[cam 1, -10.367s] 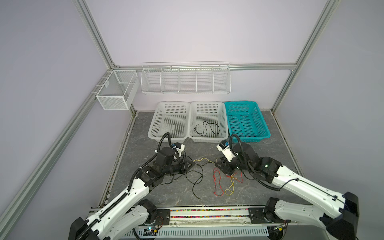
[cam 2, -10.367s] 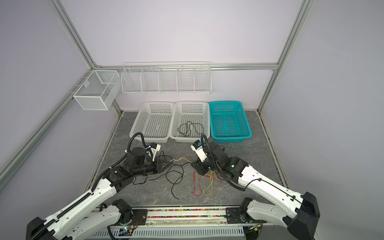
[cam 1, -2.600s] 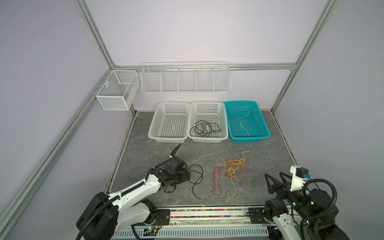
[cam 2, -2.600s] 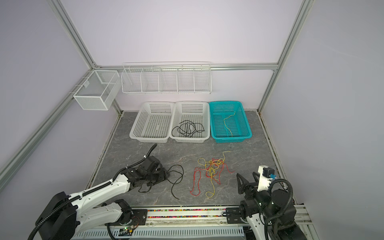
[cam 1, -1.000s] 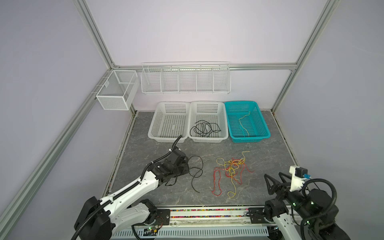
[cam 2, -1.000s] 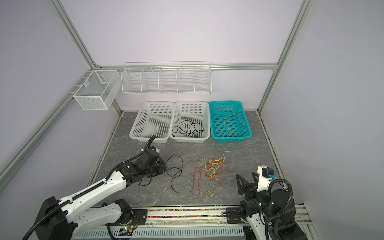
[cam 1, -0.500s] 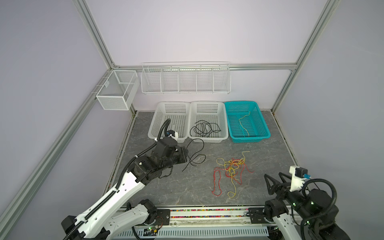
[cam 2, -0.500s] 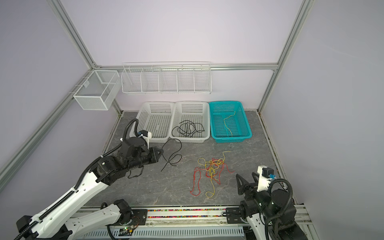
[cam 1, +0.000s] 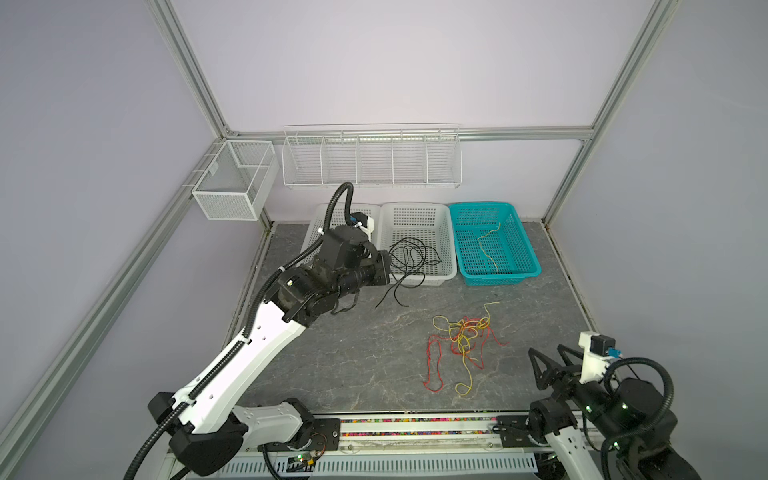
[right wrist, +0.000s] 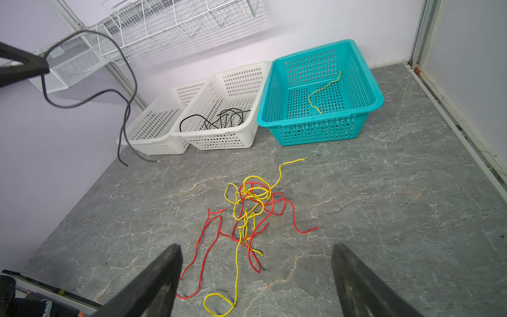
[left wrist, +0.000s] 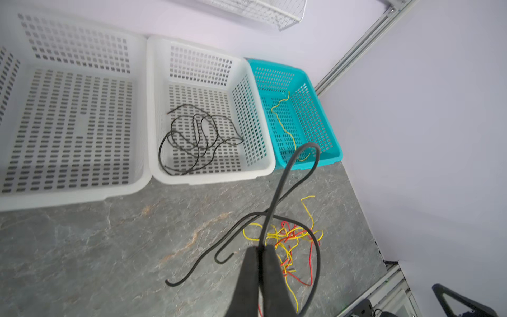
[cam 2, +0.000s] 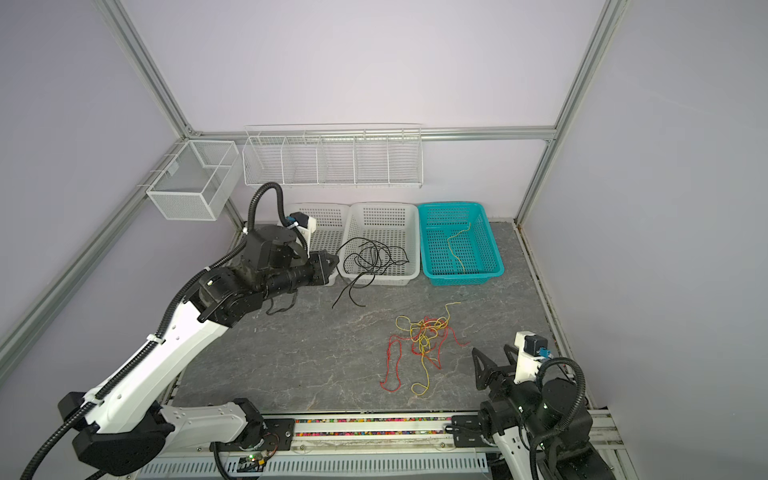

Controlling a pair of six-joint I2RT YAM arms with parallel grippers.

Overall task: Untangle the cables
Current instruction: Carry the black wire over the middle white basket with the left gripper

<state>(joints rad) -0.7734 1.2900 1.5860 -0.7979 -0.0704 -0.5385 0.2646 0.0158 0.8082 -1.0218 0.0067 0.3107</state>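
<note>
Sorting stands partway: black cables [cam 1: 409, 255] lie in the middle white basket [cam 1: 415, 214] at 12 o'clock, one yellow cable [cam 1: 485, 249] in the teal basket [cam 1: 482, 214] at 1. The left jaws clench another black cable [left wrist: 279, 186] aloft; the right jaws gape, empty, at 5. A red-yellow tangle [cam 1: 461, 332] lies unsorted on the desk [cam 1: 332, 353].

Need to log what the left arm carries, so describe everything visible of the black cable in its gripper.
The black cable is a thin, matte, rubbery-looking wire, clear of the red and yellow tangle. The shut left gripper pinches it partway along, above the table. One part arches in a loop and two loose ends dangle down in front of the middle white basket. Whether the tips touch the table is unclear.
</note>
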